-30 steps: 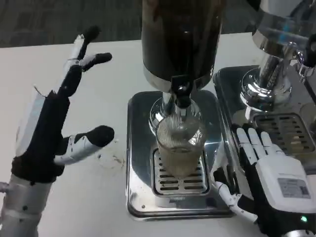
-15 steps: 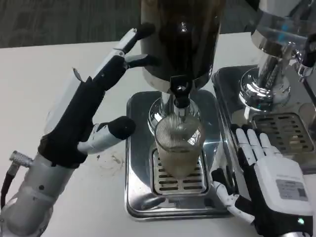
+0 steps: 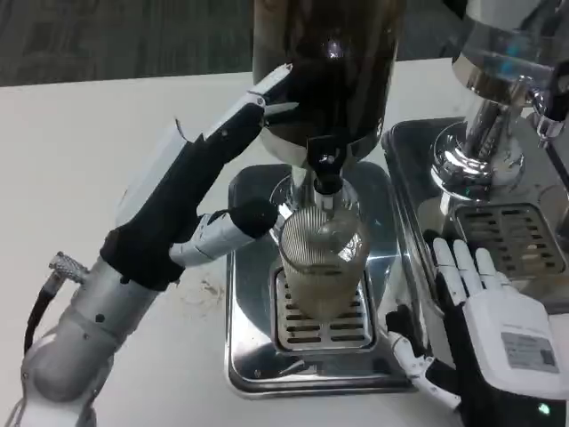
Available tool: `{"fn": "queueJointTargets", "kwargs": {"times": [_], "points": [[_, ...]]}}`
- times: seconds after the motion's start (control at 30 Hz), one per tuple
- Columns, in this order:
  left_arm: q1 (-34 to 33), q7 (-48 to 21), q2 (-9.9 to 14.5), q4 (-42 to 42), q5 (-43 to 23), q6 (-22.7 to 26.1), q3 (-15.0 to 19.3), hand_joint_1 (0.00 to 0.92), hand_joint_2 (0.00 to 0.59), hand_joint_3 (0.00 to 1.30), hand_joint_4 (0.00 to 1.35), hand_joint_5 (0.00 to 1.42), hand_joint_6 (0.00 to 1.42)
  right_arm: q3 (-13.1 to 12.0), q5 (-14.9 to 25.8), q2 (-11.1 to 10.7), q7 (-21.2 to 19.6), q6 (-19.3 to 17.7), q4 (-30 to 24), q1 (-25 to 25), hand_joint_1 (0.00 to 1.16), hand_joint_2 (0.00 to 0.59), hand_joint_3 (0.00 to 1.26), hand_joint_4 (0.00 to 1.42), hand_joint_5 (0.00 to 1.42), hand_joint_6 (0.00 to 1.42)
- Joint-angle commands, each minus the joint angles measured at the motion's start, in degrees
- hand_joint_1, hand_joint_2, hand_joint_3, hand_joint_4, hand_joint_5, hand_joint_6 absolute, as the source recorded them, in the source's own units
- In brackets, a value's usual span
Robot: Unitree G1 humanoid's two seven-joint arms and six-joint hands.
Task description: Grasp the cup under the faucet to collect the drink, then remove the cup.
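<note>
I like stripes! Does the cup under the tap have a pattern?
Yes: the clear cup has fine ribbed lines, seen in the head view.

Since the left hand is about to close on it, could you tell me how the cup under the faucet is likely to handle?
The cup looks clear, thin and ribbed, so it probably flexes if squeezed, though the ribs may aid grip. It seems partly filled, so tilting could spill. It stands tall and narrow on the slotted drip tray, so a sideways nudge from the left hand might tip it.

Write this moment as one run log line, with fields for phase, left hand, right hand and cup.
phase: reach | left hand: open, near cup, not gripping | right hand: open, resting beside tray | cup: upright under faucet
</note>
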Motion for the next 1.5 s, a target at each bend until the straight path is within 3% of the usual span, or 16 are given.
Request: {"fn": "queueJointTargets", "kwargs": {"times": [0.03, 0.67, 0.93, 1.3, 1.5], "points": [[-0.4, -1.8, -0.7, 0.7, 0.7, 0.1, -0.2, 0.000, 0.088, 0.17, 0.11, 0.26, 0.24, -0.2, -0.4, 0.3, -1.0, 0.4, -0.4, 0.4, 0.27, 0.413, 0.02, 0.00, 0.00, 0.11], [3.3, -4.8, -1.4, -3.1, 2.9, -1.5, -1.8, 0.000, 0.112, 0.27, 0.22, 0.35, 0.30, -0.1, -0.3, 0.6, -0.8, -0.1, 0.2, 0.2, 0.27, 0.413, 0.02, 0.00, 0.00, 0.11], [5.2, -3.7, -0.1, -6.0, 6.9, -3.0, -1.1, 0.000, 0.114, 0.29, 0.24, 0.35, 0.31, 0.2, 0.1, 0.7, -0.7, -0.4, 1.0, -0.5, 0.27, 0.413, 0.02, 0.00, 0.00, 0.11], [5.5, 1.9, 2.9, -7.8, 20.1, -6.6, 0.7, 0.000, 0.115, 0.29, 0.24, 0.36, 0.31, -0.4, 2.1, 0.9, -1.3, -1.2, 1.1, -0.5, 0.28, 0.406, 0.00, 0.00, 0.00, 0.13], [6.4, 5.0, 5.1, -8.4, 23.9, -7.6, 1.4, 0.000, 0.118, 0.29, 0.24, 0.36, 0.31, -1.0, 3.9, 1.1, -2.0, -2.2, 0.9, -0.5, 0.30, 0.382, 0.00, 0.00, 0.00, 0.14]]}}
